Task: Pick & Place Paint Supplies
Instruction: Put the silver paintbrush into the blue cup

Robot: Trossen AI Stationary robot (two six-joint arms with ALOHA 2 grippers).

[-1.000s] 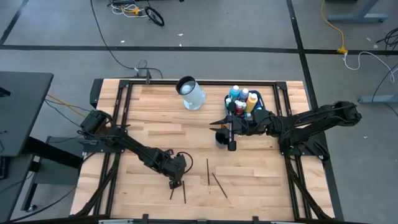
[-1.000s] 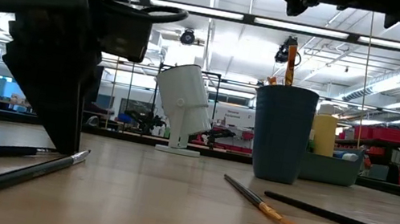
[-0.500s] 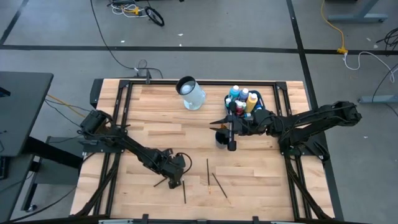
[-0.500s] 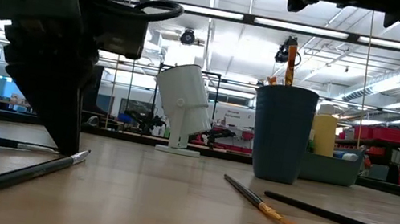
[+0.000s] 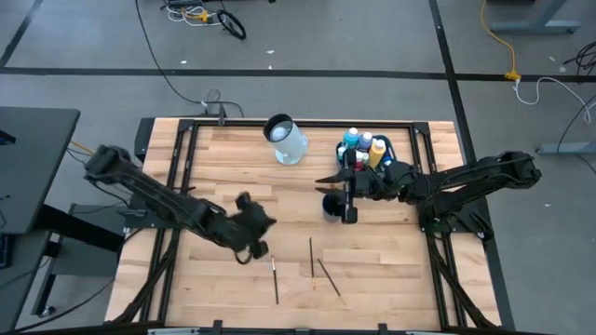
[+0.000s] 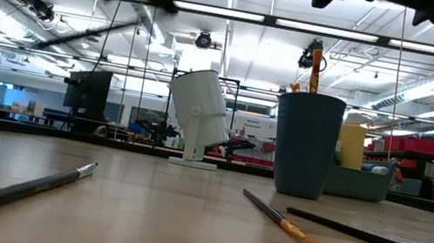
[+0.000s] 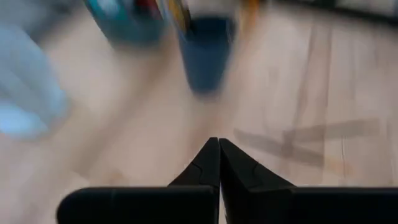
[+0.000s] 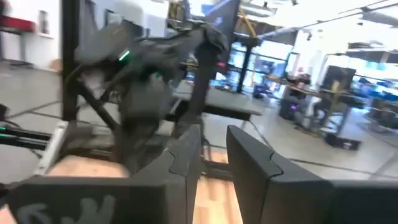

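Teal tub (image 5: 389,160) holds paint bottles (image 5: 361,146); blue cup (image 6: 305,143) holds a brush (image 6: 315,67).

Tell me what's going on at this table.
The left gripper is shut on a thin dark paintbrush, held in the air above the wooden table. Three more brushes lie on the table. The right gripper hovers by the dark blue cup, next to the paint bottles in the teal tub.

Front boards (image 5: 391,279) open; three brushes (image 5: 313,259) lie scattered.
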